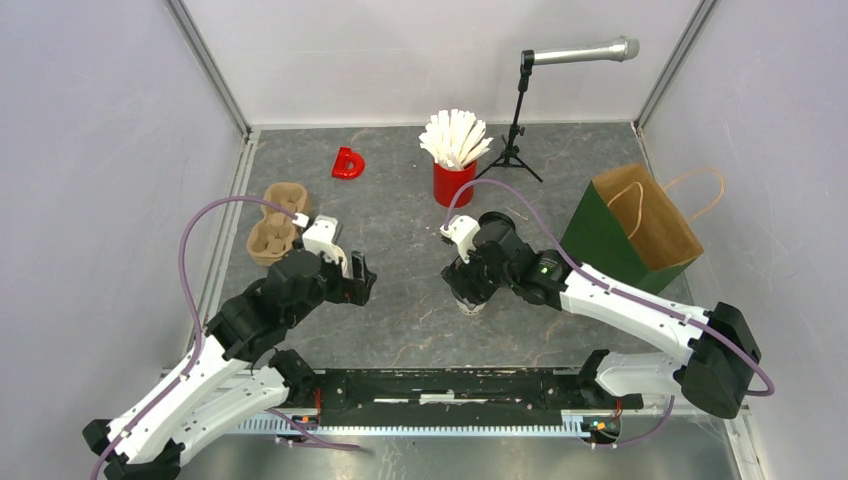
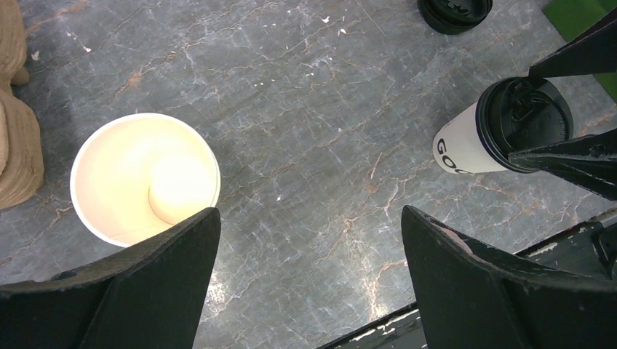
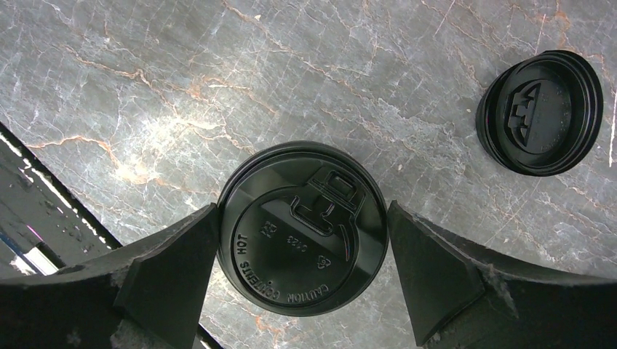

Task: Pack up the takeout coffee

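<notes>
Fingers (image 3: 164, 276) of right gripper (image 3: 302, 218) stood spread astride lidded cup (image 3: 302, 247), contact unclear | cup upright on table (image 3: 109, 73) | left gripper (image 2: 309, 218) spread, empty, near open cup (image 2: 145, 178) | step likely: grasp | next needed: gentle squeeze below lid

A brown pulp carrier (image 1: 278, 222) lies at the grey desk's (image 1: 400, 310) left edge. At the back: a red letter D (image 1: 348, 163), a red cup (image 1: 452, 184) of white sticks (image 1: 455, 137), a microphone (image 1: 582, 52) on a tripod (image 1: 514, 135). A green paper bag (image 1: 600, 235) stands open, right.
</notes>
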